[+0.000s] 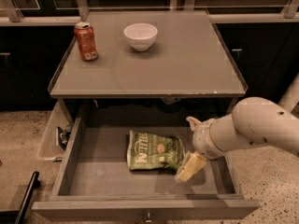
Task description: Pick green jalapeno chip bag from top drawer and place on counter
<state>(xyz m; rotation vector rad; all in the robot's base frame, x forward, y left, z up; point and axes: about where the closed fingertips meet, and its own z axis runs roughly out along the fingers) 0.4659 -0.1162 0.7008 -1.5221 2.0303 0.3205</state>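
Our gripper claw [189, 168] hangs low inside the open drawer [103, 174], at the right-hand edge of the green chip bag [154, 150]. It is wide open, but we cannot tell whether it touches the bag. We see the bag lying flat near the middle of the drawer floor. On the counter [187, 64] above stand a red soda can [86, 42] and a white bowl [140, 35].

The counter [187, 64] carries a red soda can [86, 42] upright near its back left corner and a white bowl [140, 36] by the middle of its back edge. Below its front edge, the gripper [189, 168] hangs low in the top drawer [93, 181], apparently near the right front corner.
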